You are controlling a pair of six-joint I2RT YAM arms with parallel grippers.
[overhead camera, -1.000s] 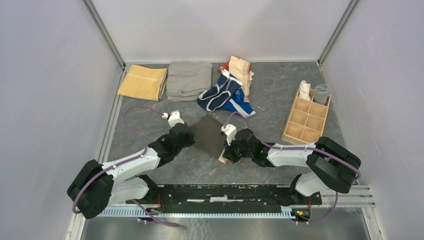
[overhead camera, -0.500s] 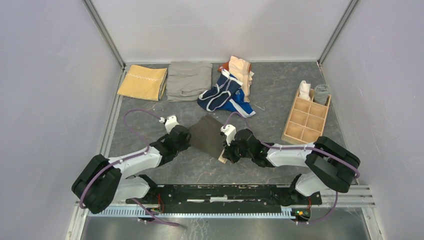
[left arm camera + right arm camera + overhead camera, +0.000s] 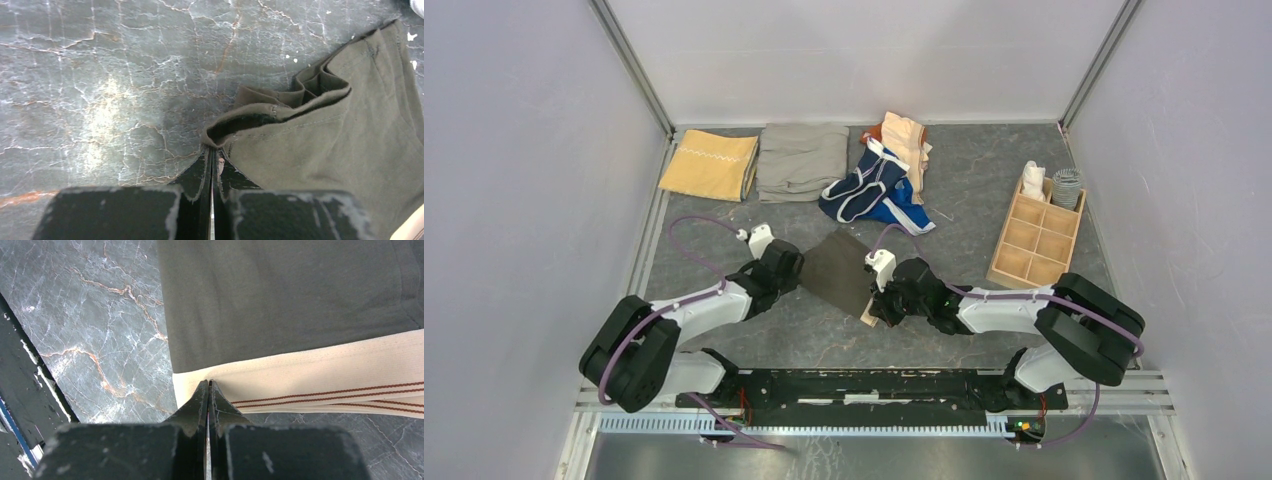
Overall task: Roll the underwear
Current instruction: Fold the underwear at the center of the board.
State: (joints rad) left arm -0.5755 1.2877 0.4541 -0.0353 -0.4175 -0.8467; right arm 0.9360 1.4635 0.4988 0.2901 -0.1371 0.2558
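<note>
— Where do we find the spread briefs (image 3: 837,272)?
— We find them mid-counter (image 3: 964,190), between the two tools: the left tool (image 3: 798,270) at their left edge, the right tool (image 3: 872,312) at their near right corner.
— And what do we see behind them?
— We see a heap of briefs (image 3: 879,180) just behind, two folded cloths (image 3: 709,165) side by side at the far left, and a divided box (image 3: 1036,235) to the right, with two rolls (image 3: 1032,180) in its far compartments.

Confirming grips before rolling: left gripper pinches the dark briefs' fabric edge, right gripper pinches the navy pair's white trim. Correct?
Not quite: in the right wrist view the right gripper pinches the tan waistband of the same dark briefs, not the navy pair. The left gripper is as you say.
</note>
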